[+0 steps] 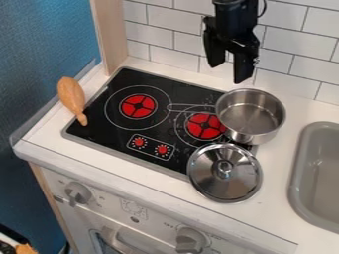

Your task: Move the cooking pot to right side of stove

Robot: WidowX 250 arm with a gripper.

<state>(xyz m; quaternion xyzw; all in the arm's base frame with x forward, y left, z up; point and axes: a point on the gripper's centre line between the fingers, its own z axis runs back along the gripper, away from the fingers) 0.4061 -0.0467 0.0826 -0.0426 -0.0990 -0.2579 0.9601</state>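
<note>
"Hanging in front of the tiled wall [169, 27], the tool [230, 73] is open and empty!"

"And the cooking pot [252, 116]?"

"Upright below it, across the stove's [99, 116] right edge, handle pointing left!"

"Further out?"

"Metal lid [215, 183] just in front of the pot, brown thick-ended object [69, 94] at the stove's left edge, grey sink [297, 181] over on the right!"
</note>
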